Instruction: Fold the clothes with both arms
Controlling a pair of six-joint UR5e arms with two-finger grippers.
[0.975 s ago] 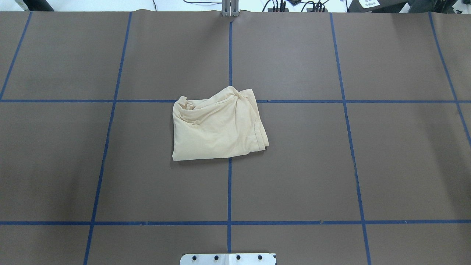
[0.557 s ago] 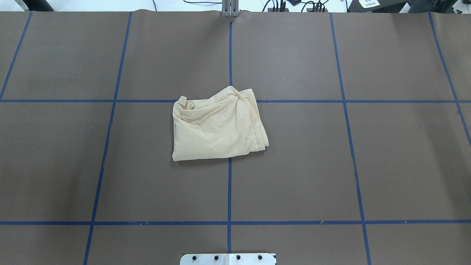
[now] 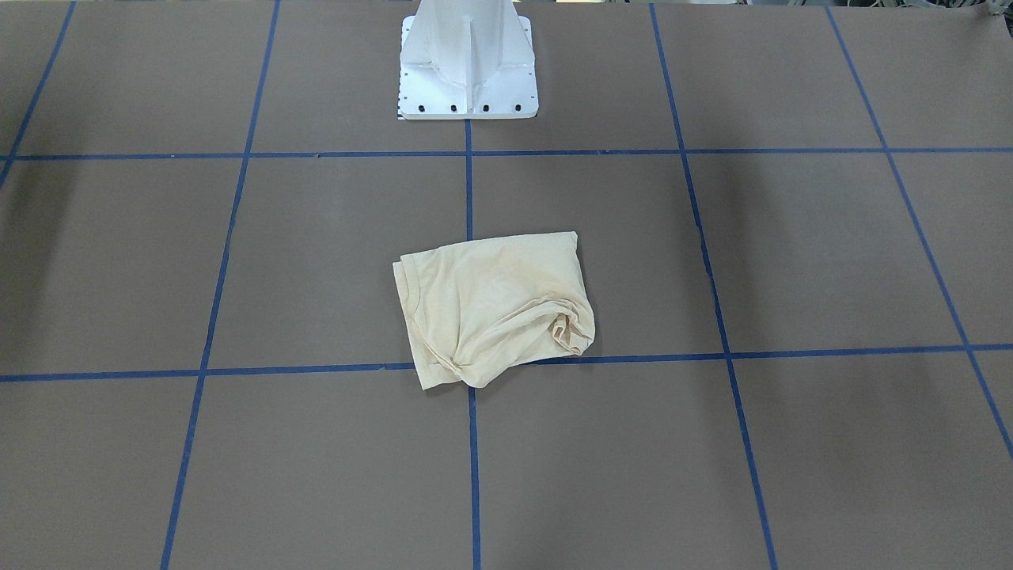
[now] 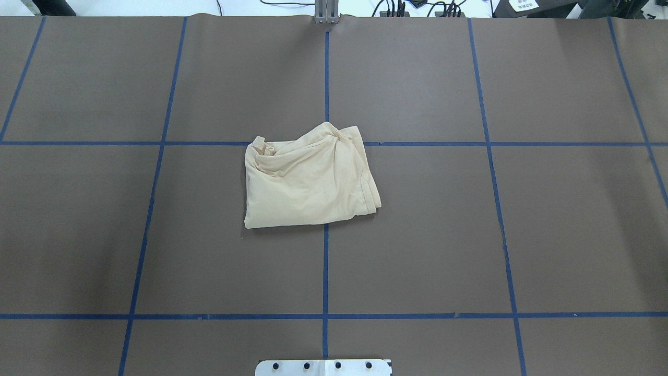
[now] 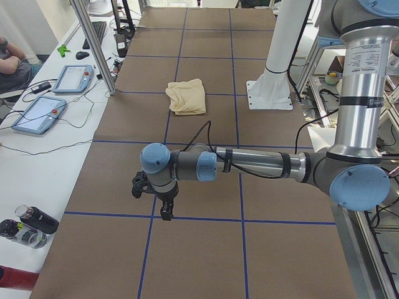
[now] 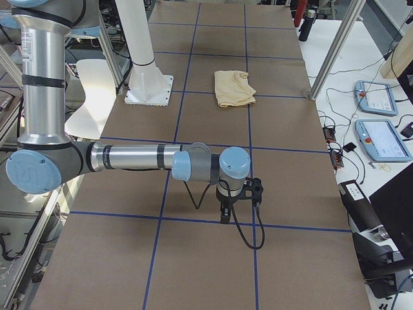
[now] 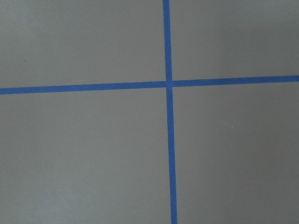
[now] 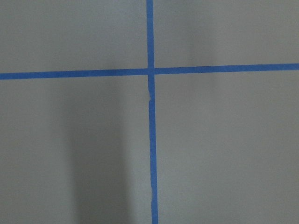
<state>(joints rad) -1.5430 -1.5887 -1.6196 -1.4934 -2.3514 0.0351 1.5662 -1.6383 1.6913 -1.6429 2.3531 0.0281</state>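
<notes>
The pale cream-yellow shirt (image 4: 308,180) lies folded into a rough rectangle on the brown table cover (image 4: 469,235). Its edge nearest the pedestal base (image 3: 467,63) is flat, and its far edge is bunched into wrinkles. It sits over a crossing of the blue tape lines (image 4: 325,271).

In the left side view, the left gripper (image 5: 163,213) hangs well above the cover at the end of the outstretched left arm (image 5: 249,163). The shirt is well apart from this gripper, farther along the table. In the right side view, the right gripper (image 6: 226,214) hangs low on the right arm (image 6: 129,157), likewise well away from the shirt. The side views show the fingers of both grippers apart. Each wrist camera shows only cover and a tape crossing (image 7: 169,84) beneath it.
</notes>
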